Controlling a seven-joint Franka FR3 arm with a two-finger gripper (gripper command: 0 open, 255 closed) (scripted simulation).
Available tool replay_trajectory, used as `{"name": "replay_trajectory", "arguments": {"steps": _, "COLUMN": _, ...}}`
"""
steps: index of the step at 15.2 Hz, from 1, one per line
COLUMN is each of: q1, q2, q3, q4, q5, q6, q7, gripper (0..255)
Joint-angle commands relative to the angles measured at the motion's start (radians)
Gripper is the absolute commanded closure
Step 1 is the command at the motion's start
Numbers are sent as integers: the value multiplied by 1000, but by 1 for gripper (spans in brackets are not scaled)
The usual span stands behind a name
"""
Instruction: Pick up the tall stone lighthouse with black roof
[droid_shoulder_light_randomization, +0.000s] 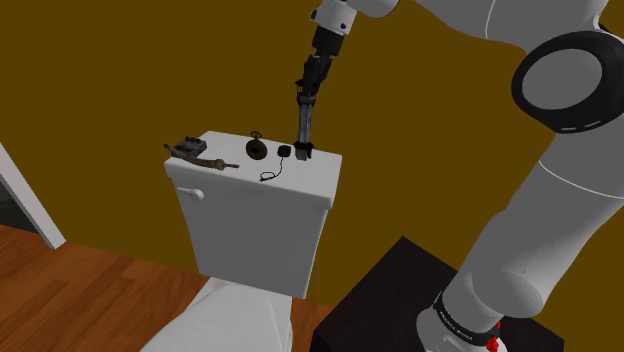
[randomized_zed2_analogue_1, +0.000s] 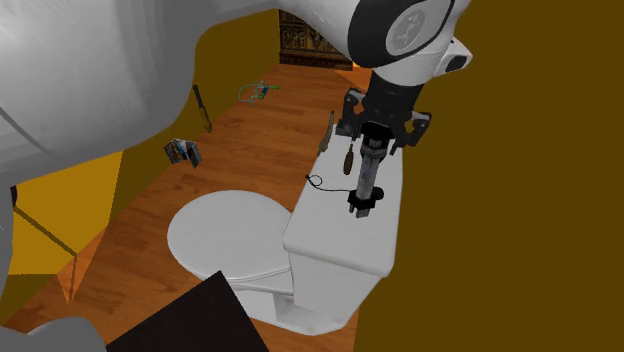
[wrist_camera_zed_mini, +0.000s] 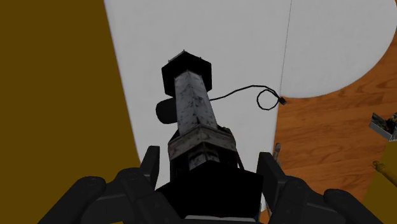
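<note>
Squarely over white toilet tank (droid_shoulder_light_randomization: 245, 205), end effector (wrist_camera_zed_mini: 210, 164) clasping tall grey lighthouse (wrist_camera_zed_mini: 191, 98)

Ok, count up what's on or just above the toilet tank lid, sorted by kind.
Lighthouse: 1
Round brown object: 1
Black corded piece: 1
Slender tool-like piece: 1
Chunky dark grey object: 1
Total: 5
</note>
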Motion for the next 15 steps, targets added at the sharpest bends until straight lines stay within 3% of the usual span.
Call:
{"name": "replay_trajectory", "arguments": {"steps": 1, "q1": -1, "q2": 10, "q3": -1, "q4": 35, "q5": 1, "q6": -25, "q7": 4, "gripper": 255}}
{"name": "replay_trajectory", "arguments": {"steps": 13, "q1": -13, "q2": 96, "q3": -10, "q4": 313, "q5": 21, "q6": -217, "q7": 30, "gripper": 255}}
{"name": "replay_trajectory", "arguments": {"steps": 15, "q1": -14, "q2": 98, "q3": -10, "q4": 317, "q5": 21, "q6": -220, "q7": 31, "gripper": 255}}
